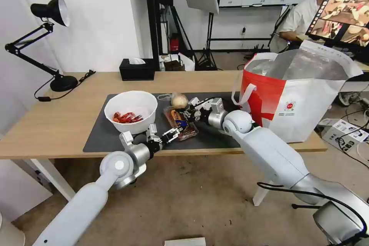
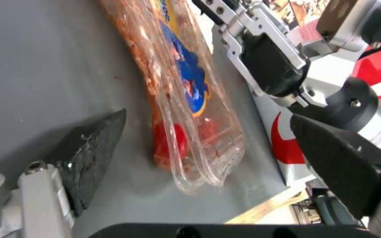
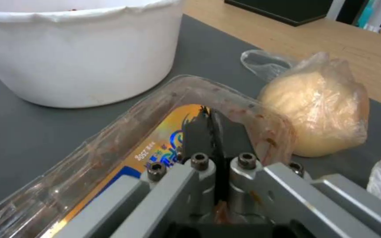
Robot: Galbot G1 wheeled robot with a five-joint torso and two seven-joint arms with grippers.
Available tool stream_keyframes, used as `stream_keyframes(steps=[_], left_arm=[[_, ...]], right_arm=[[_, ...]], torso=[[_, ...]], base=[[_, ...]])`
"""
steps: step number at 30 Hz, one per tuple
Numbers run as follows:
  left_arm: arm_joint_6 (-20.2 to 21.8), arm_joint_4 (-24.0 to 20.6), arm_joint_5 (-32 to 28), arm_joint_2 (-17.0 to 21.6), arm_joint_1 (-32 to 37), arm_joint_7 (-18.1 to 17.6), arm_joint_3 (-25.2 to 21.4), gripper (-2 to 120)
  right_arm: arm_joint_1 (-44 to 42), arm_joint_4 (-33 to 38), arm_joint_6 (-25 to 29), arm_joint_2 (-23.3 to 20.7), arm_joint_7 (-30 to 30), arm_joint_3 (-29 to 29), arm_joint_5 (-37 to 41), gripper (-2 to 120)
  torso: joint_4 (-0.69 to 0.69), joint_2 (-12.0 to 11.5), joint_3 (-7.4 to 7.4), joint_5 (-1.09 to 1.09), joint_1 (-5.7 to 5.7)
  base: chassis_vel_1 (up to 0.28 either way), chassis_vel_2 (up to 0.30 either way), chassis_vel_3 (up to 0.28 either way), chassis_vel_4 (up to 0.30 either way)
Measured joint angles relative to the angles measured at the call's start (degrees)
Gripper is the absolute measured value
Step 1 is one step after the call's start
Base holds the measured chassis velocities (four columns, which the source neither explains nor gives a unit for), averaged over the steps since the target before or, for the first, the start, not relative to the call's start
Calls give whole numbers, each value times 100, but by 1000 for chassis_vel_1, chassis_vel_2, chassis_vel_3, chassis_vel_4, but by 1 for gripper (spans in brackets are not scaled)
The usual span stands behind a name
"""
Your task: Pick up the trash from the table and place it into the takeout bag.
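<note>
**Both grippers at the clear tray**

My right gripper [image 3: 211, 132] is pinched closed on the rim of the clear hinged plastic tray [image 1: 180, 123]. My left gripper [image 1: 172, 135] gapes wide at the tray's near end. It lies on the dark grey rectangular mat [image 1: 103, 132] of the long light-wood table [image 1: 50, 123], sauce-smeared, between the white round bowl of red shells [image 1: 130, 112] and the boxy white-and-red foil-lined takeout bag [image 1: 296, 96].
</note>
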Motion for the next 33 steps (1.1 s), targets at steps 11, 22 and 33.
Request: stream_keyframes(steps=[11,22,33], left_arm=[[38,-116,-200,44,-85,-69,29,100],[53,-125,-274,76,-128,-83,57,100],[15,-61,-241,39,-152,-148,105,93]], right_arm=[[-35,-20,0,-2,6,81,-9,0],[-55,-27,0,-8,11,82,-13,0],[-21,-37,0,-5,25,48,-10,0]], torso=[[-2,-1,2,-1,2],[0,-1,1,0,2],[0,-1,1,0,1]], base=[[0,0,0,0],[0,0,0,0],[0,0,0,0]])
